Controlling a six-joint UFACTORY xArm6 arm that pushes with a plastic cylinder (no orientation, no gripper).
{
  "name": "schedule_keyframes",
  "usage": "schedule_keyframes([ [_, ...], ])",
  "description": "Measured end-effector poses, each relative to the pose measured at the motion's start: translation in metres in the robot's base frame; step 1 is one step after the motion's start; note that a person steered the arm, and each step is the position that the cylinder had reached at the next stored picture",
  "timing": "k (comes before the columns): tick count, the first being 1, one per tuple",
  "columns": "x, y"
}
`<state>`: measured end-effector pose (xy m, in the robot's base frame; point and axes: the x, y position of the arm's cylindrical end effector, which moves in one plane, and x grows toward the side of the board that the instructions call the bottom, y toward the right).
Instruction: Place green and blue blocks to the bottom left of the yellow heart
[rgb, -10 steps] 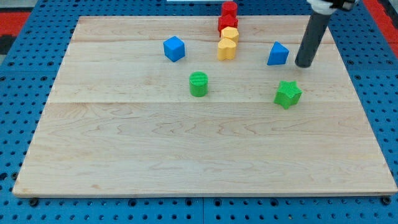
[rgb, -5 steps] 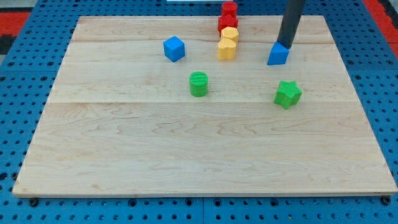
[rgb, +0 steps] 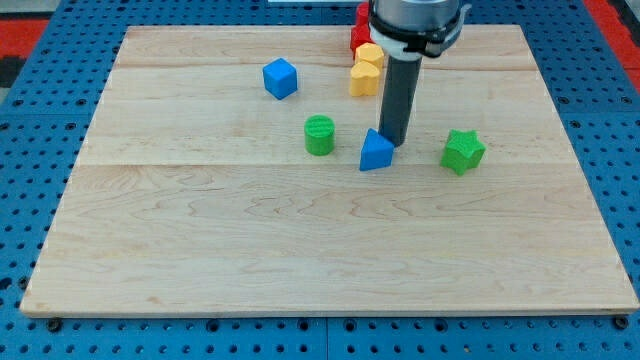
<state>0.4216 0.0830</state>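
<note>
My tip (rgb: 392, 140) touches the upper right side of a blue triangular block (rgb: 376, 151) near the board's middle. A green cylinder (rgb: 319, 134) stands just to the block's left. A green star (rgb: 463, 151) lies to its right. A blue cube (rgb: 281, 77) sits at the upper left. The yellow heart (rgb: 364, 78) is above the blue triangular block, with another yellow block (rgb: 369, 55) touching it from above; the rod partly covers that one.
Red blocks (rgb: 359, 30) sit at the top edge above the yellow ones, partly hidden by the arm. The wooden board (rgb: 200, 240) lies on a blue pegboard.
My tip went from right of the blue triangular block to above it, then pushed it down and to the left, close to the green cylinder.
</note>
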Motion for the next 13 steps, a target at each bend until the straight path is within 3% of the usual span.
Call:
schedule_keyframes([
  [1, 0.019, 0.017],
  [2, 0.024, -0.031],
  [3, 0.004, -0.116],
  [4, 0.019, -0.126],
  [6, 0.001, -0.281],
  [7, -0.097, -0.303],
  [8, -0.168, -0.206],
  [9, -0.149, -0.127],
  [10, -0.088, -0.157],
  [11, -0.069, -0.167],
  [12, -0.106, -0.156],
  [13, -0.073, -0.057],
])
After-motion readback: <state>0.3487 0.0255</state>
